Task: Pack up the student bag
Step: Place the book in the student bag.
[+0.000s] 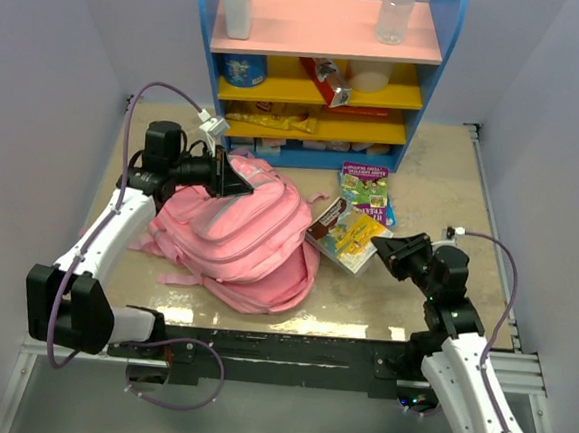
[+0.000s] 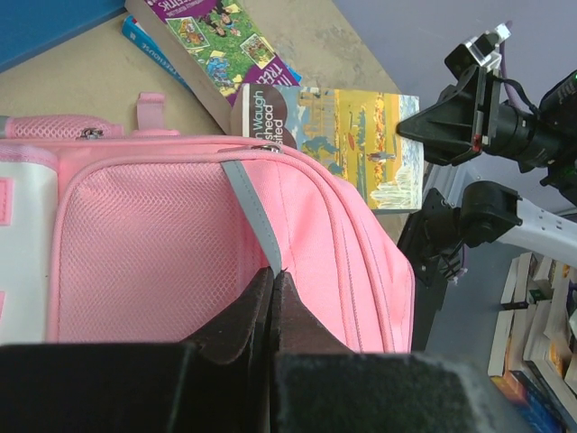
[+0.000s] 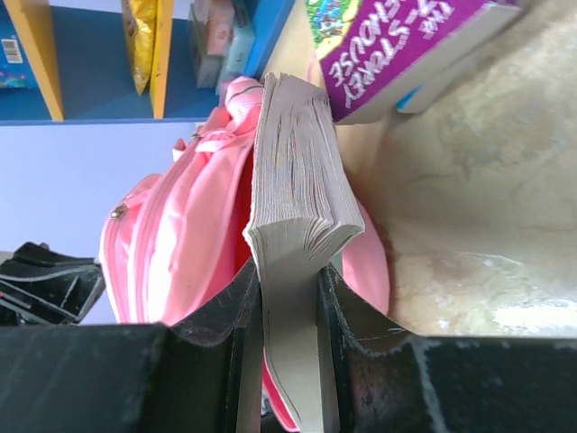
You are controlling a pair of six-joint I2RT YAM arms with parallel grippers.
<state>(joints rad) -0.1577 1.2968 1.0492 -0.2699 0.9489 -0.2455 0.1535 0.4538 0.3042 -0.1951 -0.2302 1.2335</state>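
Before the blue shelf [image 1: 314, 26]: bag flat, one arm on each side.
Below the shelf front, the student bag [image 1: 247, 243] lies flat, its long axis roughly along the shelf and its hang loop [image 2: 150, 108] toward the right. Only the left wrist view shows the left gripper [image 2: 273, 275] pressed together at the end of the grey zip strip [image 2: 252, 203]. All three views show the right gripper [image 3: 288, 298] pinching the yellow paperback [image 3: 293, 180], which leans on the bag. The left arm bends over from the shelf's left; the right arm reaches low from its right.
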